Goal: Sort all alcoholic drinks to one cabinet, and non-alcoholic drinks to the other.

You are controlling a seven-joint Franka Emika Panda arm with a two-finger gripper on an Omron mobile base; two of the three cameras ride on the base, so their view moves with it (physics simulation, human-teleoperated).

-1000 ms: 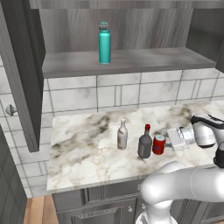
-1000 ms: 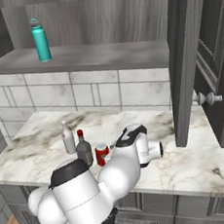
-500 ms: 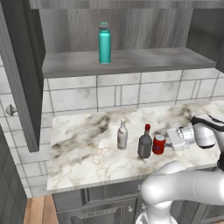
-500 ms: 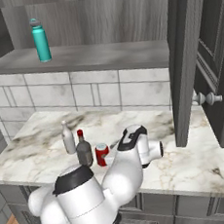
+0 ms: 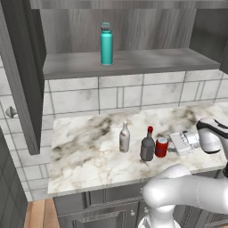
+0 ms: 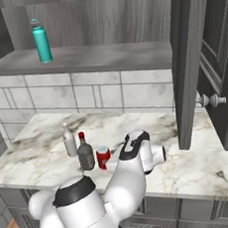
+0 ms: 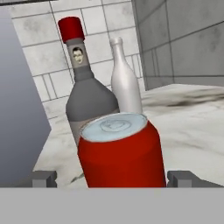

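Fingertips (image 7: pixel 43 178) of my pincer (image 7: pixel 112 179) stand spread wide, one on each side of the red soda can (image 7: pixel 121 152), which sits between them close in front of my hand camera; I cannot tell whether either pad touches it. From the left base view my pincer (image 5: pixel 174 143) lies low over the marble counter (image 5: pixel 89 151), pointing at the can (image 5: pixel 161 147) from its right, and in the right base view the can (image 6: pixel 103 157) stands just ahead of my hand. Just behind the can in the hand view rises the squat dark grey bottle (image 7: pixel 85 98) with its red cap, upright, and behind that the slim pale bottle (image 7: pixel 124 81) with its long neck. On the counter the three stand in a short row: pale bottle (image 5: pixel 124 137) at the left, dark bottle (image 5: pixel 147 146) in the middle, can at the right, the dark bottle and can just beside each other. Beyond them is the tiled wall (image 5: pixel 124 95), and above it the grey shelf (image 5: pixel 120 63) of the open wall cabinet, where the teal bottle (image 5: pixel 106 43) stands upright toward the middle. A dark cabinet door (image 6: pixel 188 63) hangs open at the right in the right base view
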